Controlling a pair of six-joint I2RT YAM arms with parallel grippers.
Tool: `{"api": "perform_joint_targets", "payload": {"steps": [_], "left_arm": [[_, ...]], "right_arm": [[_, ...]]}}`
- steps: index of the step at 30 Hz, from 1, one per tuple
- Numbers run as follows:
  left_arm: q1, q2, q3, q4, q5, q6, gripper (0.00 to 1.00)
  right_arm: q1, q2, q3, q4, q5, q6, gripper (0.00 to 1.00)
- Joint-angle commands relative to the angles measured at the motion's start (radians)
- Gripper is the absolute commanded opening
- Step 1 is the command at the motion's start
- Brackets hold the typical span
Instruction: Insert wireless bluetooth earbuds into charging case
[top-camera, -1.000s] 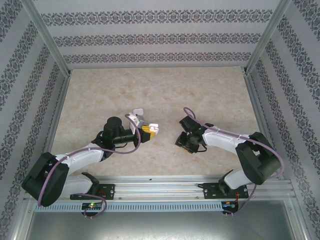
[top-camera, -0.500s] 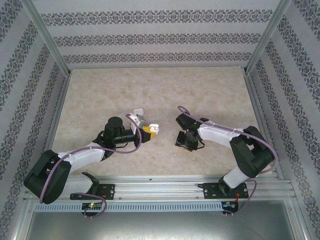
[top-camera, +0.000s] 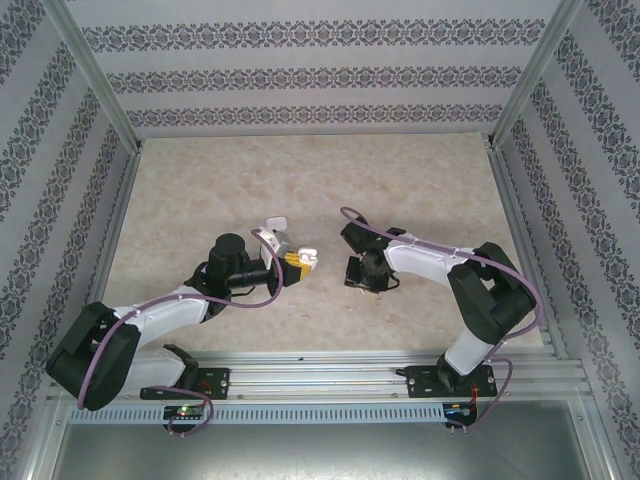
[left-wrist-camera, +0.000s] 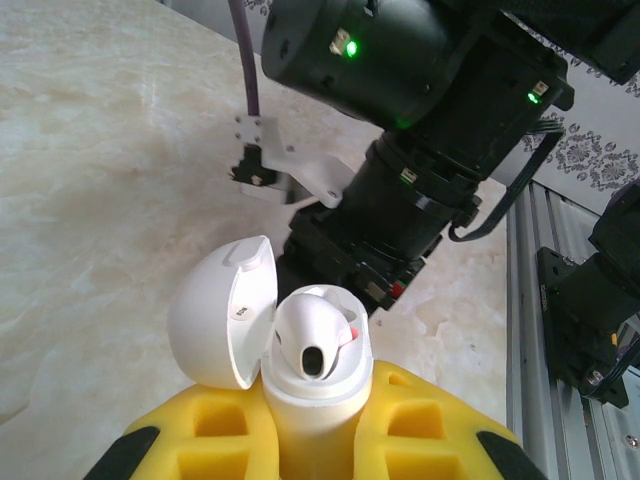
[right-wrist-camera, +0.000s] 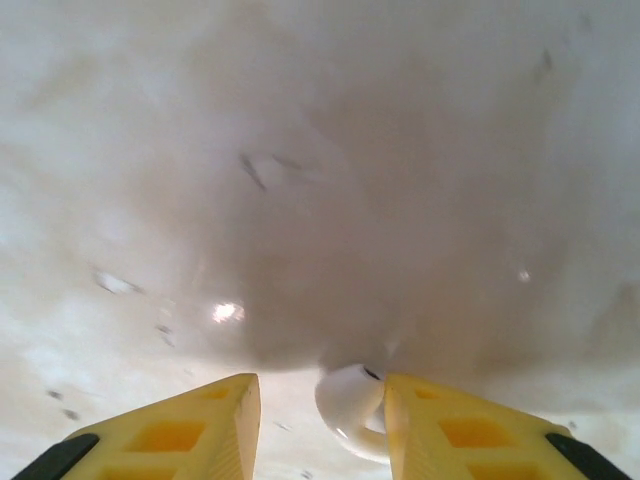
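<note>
Left arm (top-camera: 160, 310) is folded back at the elbow, forearm running out right toward the middle, with the left gripper (top-camera: 300, 261) lying sideways. Its yellow fingers (left-wrist-camera: 210, 430) are clamped on the charging case (left-wrist-camera: 315, 400), one each side. Right arm (top-camera: 430, 262) pretty much mirrors it: elbow tucked near its base, forearm reaching left, wrist bent so the right gripper (top-camera: 362, 283) points down. Those fingers (right-wrist-camera: 190, 430) are parted with a decent gap. The two grippers sit near each other, not touching. Green lights are lit on the right wrist (left-wrist-camera: 420, 90).
</note>
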Motion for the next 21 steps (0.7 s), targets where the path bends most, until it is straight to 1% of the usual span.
{"api": "perform_joint_targets", "payload": {"steps": [1,10,21], "left_arm": [[-0.004,-0.011,0.030,0.007,0.029,0.022,0.00],[-0.004,-0.022,0.028,-0.011,0.024,0.032,0.00],[-0.005,-0.021,0.031,-0.010,0.024,0.026,0.00]], "right_arm": [[0.009,0.020,0.031,0.028,0.047,-0.021,0.38],[0.016,0.045,0.066,-0.022,0.045,-0.061,0.38],[0.013,0.097,0.143,-0.139,0.026,-0.233,0.39]]}}
